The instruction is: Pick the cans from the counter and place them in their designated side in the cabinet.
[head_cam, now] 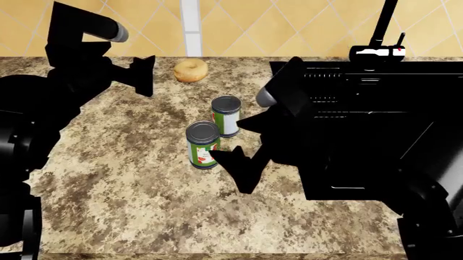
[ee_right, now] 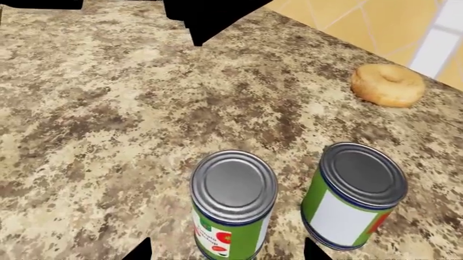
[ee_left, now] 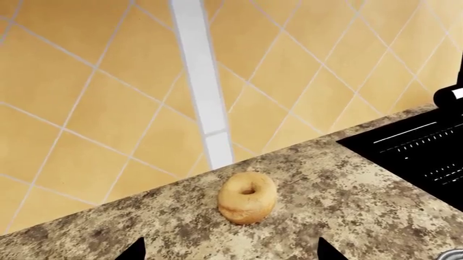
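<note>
Cans first: two of them stand upright on the speckled table [head_cam: 130, 195], close together but apart. The nearer can [head_cam: 203, 144] sits just ahead of the right hand [head_cam: 242, 143], whose two dark fingers spread wide open on the can's right side and hold nothing. In the right wrist view this can sits low and centred between the two fingertips, its silver top plain to see. The farther can [head_cam: 226, 116] stands just behind it and a little toward the sink [head_cam: 361, 108], which is the black basin set into the table on the right.

Farther back, the left hand [head_cam: 145, 76] hangs above the table, empty, its fingers apart, aimed at the bagel [head_cam: 191, 70] lying near the tiled wall [head_cam: 289, 27]. No cabinet shows in any view.

By my reading, the step in hand is the approach to the first pick, with neither can lifted yet. The next move calls for the right hand to slide forward until the nearer can is between its fingers, then close, without knocking the farther can beside it.
</note>
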